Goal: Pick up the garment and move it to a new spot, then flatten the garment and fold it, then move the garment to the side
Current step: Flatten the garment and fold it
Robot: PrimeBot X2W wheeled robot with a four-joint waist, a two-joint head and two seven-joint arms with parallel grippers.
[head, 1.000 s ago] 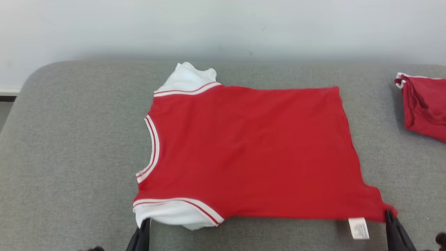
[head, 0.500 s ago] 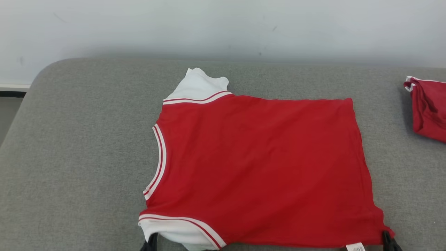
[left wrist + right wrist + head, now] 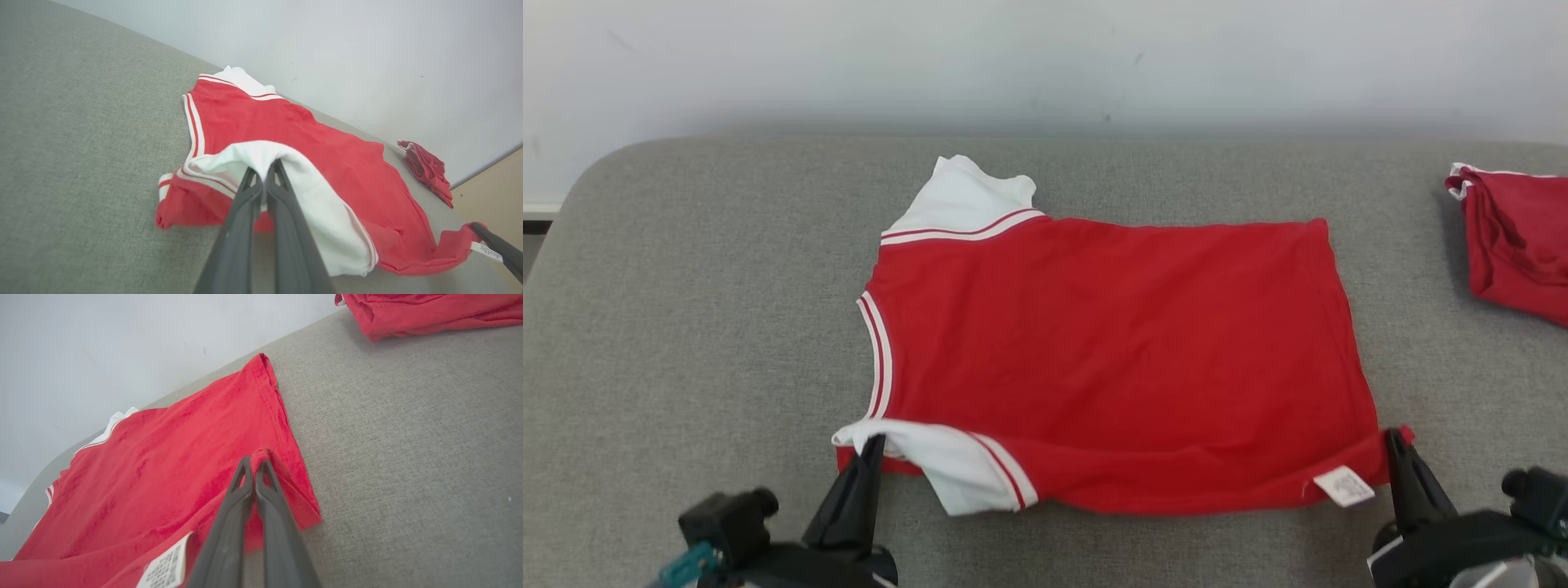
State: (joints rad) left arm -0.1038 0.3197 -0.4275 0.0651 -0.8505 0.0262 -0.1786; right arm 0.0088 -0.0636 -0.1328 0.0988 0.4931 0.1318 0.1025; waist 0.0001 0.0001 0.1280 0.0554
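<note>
The garment (image 3: 1111, 351) is a red shirt with white sleeves and white-striped trim, spread flat on the grey cushioned surface (image 3: 686, 310). My left gripper (image 3: 874, 441) is shut on the near white sleeve (image 3: 261, 159), which is lifted and turned over onto the red body. At the near hem corner my right gripper (image 3: 1395, 434) is shut on the red cloth (image 3: 261, 455), raised slightly, beside a white care label (image 3: 1343, 486). The far sleeve (image 3: 968, 200) lies flat by the wall.
A second red garment (image 3: 1515, 245) lies bunched at the far right of the surface, also seen in the right wrist view (image 3: 425, 312). A pale wall (image 3: 1045, 65) runs behind the surface. Bare grey fabric stretches to the left of the shirt.
Both grippers have lifted their held corners and carried them away from me over the shirt; the near sleeve and hem now fold inward. The head camera shifted between frames.
</note>
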